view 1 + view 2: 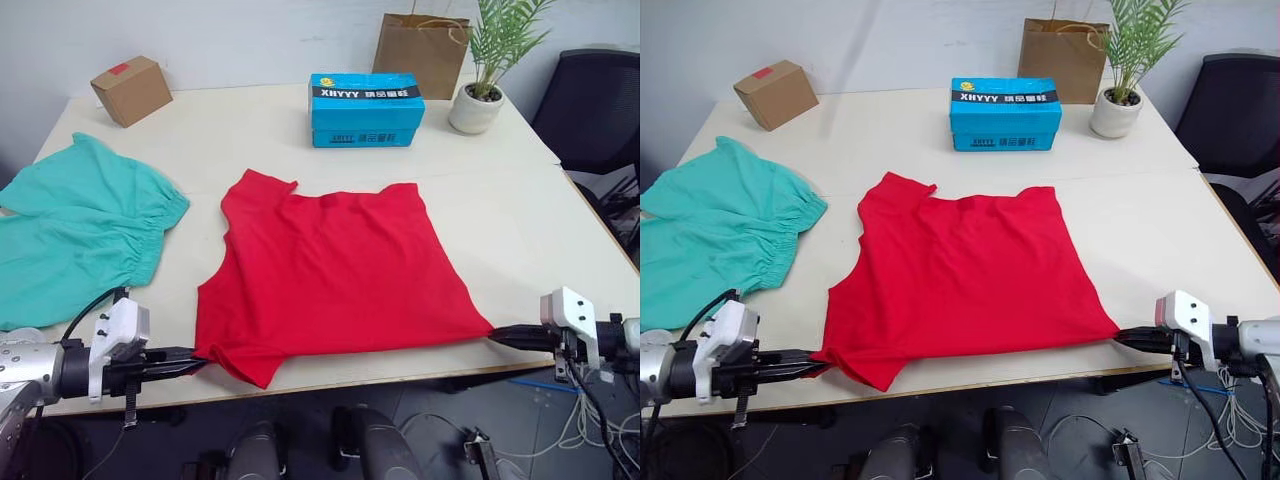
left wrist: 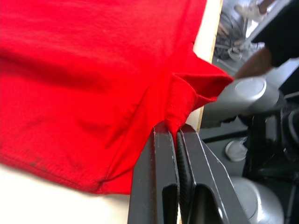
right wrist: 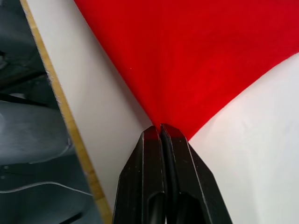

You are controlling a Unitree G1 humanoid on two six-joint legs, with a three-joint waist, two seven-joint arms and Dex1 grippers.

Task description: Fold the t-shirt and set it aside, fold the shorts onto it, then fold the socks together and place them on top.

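Note:
The red t-shirt [image 1: 330, 270] lies flat across the middle of the table, partly folded. My left gripper [image 1: 198, 360] is shut on the t-shirt's near left corner at the table's front edge; the left wrist view shows cloth pinched between the fingers [image 2: 161, 158]. On the near right corner of the t-shirt my right gripper [image 1: 492, 337] is shut, with red cloth [image 3: 187, 70] running into its closed tips. The teal-green shorts [image 1: 75, 235] lie spread at the left side of the table. The socks are out of view.
At the back stand a blue box [image 1: 366, 108], a small cardboard box [image 1: 131, 89], a brown paper bag [image 1: 424, 48] and a potted plant [image 1: 482, 95]. A black office chair [image 1: 595, 105] sits off the table's right side.

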